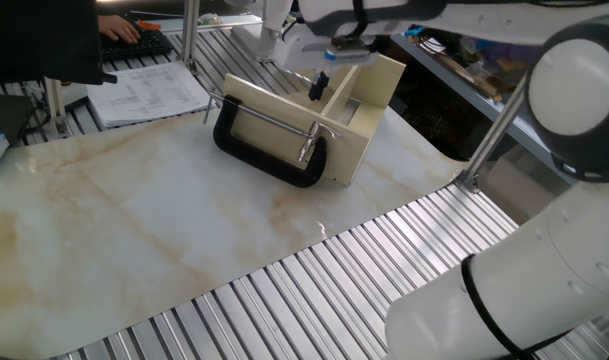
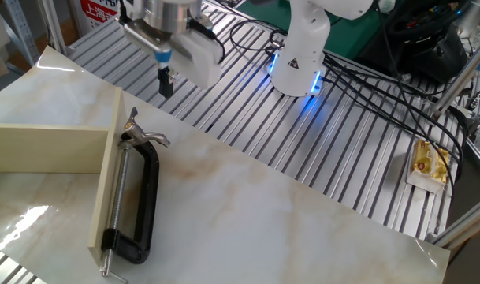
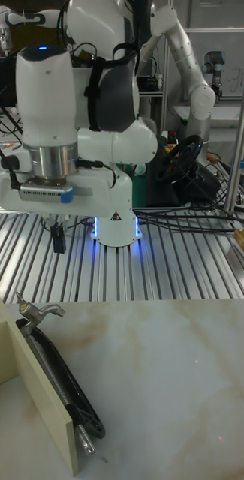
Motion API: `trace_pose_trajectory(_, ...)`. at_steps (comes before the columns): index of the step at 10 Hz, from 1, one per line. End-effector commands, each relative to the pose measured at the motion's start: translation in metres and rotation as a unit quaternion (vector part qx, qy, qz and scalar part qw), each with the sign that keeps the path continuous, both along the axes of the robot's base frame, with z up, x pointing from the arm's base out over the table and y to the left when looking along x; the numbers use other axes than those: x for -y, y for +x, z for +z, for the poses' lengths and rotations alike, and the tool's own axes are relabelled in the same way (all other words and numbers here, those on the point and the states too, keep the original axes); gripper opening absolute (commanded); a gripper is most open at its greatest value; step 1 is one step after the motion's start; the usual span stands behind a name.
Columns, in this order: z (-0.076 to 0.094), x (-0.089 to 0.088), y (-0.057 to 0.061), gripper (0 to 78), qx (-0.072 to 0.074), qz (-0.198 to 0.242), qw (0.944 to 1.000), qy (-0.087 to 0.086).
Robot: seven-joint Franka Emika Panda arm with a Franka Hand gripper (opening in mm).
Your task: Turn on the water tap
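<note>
Hanging above the table, the gripper (image 2: 166, 81) points straight down from a wrist held level, its dark fingers (image 3: 58, 241) drawn close together with little or no gap showing between them and nothing held. The white arm reaches in from high up, the wrist flange and its blue-marked housing directly over the fingers. In the tall fixed view the fingertips are in the air in front of the ribbed metal surface, clear of everything.

Below the gripper and a little toward the marble side sits the water tap (image 2: 137, 132), a small silvery fitting with a curved lever, held at the end of a C-clamp beside a cream board (image 2: 107, 181). The gripper is near it but apart from it, higher and off to the side. The tap also shows in the tall fixed view (image 3: 36, 311) and in both other fixed views (image 1: 309, 143).

The black C-clamp (image 2: 143, 207) stands on its edge on the marble table (image 2: 255, 213), its long threaded screw running along the board and pinning it. A second cream panel (image 2: 42, 148) meets the board at a right angle on the far side from the gripper.

Further off, beyond the gripper, stand the arm's white base (image 2: 303, 55) with a blue glow and a tangle of black cables (image 2: 366, 75).
</note>
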State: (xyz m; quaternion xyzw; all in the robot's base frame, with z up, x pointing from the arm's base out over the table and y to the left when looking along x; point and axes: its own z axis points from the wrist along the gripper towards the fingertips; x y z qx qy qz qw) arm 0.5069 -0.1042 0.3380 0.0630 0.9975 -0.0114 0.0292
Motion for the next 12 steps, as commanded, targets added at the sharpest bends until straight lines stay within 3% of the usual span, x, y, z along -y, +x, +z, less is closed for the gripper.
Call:
trace_pose_trajectory(1,-0.005,-0.019,0.001,0.0,-0.034,-0.007,0.9994,-0.003)
trace_pose_trajectory(2,-0.01,-0.029,0.003,0.0,-0.064,-0.005,0.9973,-0.034)
trace_pose_trajectory(3,-0.014,-0.036,0.002,0.0,-0.065,-0.002,0.9967,-0.048)
trace_pose_trajectory(6,-0.02,-0.043,-0.003,0.0,-0.068,-0.003,0.9967,-0.045)
trace_pose_trajectory(8,-0.022,-0.047,-0.005,0.0,-0.069,0.003,0.9971,-0.033)
trace_pose_trajectory(12,-0.021,-0.049,-0.007,0.0,-0.066,0.003,0.9971,-0.038)
